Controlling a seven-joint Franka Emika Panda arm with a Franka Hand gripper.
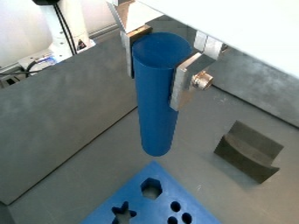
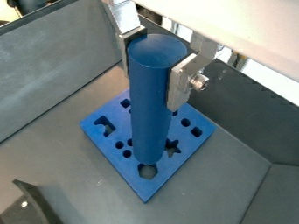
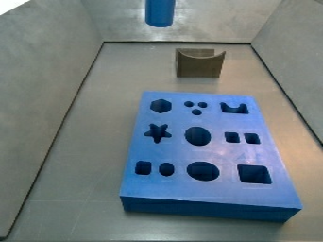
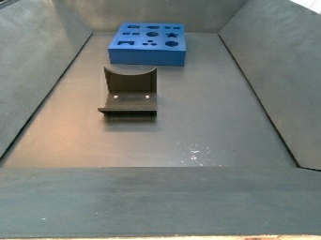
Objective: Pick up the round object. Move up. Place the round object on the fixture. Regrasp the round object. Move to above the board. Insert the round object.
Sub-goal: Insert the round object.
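The round object (image 1: 155, 96) is a smooth blue peg, held upright between my gripper's (image 1: 160, 63) silver fingers, in both wrist views (image 2: 152, 96). The gripper (image 2: 158, 63) is shut on its upper end. The peg hangs high above the floor; only its lower tip (image 3: 161, 11) shows in a side view. The board (image 3: 202, 142), a blue slab with shaped holes, lies flat below (image 2: 146, 140) and shows in both side views (image 4: 149, 44). The fixture (image 3: 198, 61), an olive-brown notched block, stands beyond the board (image 1: 247, 150) (image 4: 129, 91).
Grey walls enclose the bin on all sides (image 3: 51, 66). A bare grey floor strip (image 4: 189, 141) lies between the fixture and the near wall. Cables and white equipment (image 1: 47, 35) show outside the bin wall.
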